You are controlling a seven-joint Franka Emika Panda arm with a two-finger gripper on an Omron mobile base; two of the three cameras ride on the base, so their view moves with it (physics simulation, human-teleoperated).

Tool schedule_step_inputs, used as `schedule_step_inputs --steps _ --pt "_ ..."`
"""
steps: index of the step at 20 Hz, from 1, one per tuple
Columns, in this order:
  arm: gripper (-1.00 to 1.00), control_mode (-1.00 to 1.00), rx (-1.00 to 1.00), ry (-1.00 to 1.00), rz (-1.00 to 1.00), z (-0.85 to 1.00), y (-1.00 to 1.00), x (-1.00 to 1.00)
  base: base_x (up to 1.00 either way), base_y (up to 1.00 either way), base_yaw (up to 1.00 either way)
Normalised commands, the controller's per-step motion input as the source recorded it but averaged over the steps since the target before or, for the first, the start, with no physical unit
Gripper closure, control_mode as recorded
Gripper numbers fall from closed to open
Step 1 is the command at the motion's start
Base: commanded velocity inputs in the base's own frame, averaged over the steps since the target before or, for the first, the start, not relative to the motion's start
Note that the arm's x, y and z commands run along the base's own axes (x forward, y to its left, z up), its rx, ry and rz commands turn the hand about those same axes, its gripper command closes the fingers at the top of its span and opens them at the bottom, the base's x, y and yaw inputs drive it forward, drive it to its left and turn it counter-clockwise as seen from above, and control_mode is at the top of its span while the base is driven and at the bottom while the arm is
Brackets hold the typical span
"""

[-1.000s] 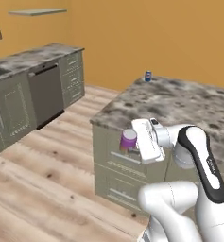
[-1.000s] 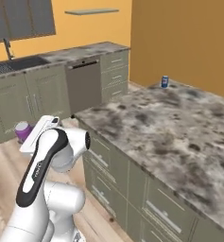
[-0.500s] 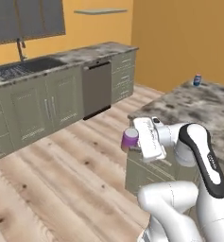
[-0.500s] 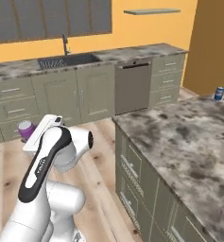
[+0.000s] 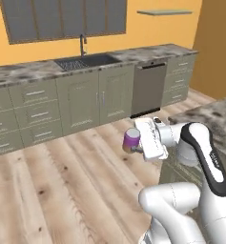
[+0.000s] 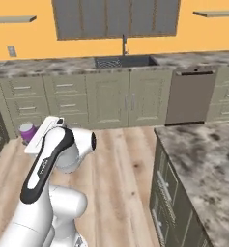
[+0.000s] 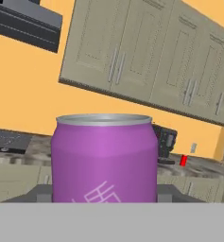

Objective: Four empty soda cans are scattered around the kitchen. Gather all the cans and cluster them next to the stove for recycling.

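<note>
Upright purple can (image 7: 104, 158), gripped by fingers (image 5: 136, 147)

purple soda can (image 7: 104, 158), white mark low on its side, unreadable, no other text

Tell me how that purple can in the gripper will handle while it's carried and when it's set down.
The purple can looks thin-walled, smooth metal, so probably light, easily dented and somewhat slippery in the gripper. It is taller than wide with a flat silver top, so it should stand, but a nudge may tip it. On its side it would likely roll.
</note>
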Motion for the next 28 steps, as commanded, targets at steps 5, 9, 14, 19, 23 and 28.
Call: schedule_step_inputs --steps 5,9,14,19,23,28 --pt "1.00 1.00 0.00 0.00 0.00 0.00 0.00 0.00 0.00 0.15 0.48" --pt "1.00 1.00 0.00 0.00 0.00 0.00 0.00 0.00 0.00 0.20 0.46" --pt "1.00 1.00 0.00 0.00 0.00 0.00 0.00 0.00 0.00 0.24 0.44" --pt "1.00 1.00 0.00 0.00 0.00 0.00 0.00 0.00 0.00 0.25 0.43" --pt "1.00 1.00 0.00 0.00 0.00 0.00 0.00 0.00 0.00 0.28 0.42" --pt "1.00 1.00 0.00 0.00 0.00 0.00 0.00 0.00 0.00 0.31 0.40"
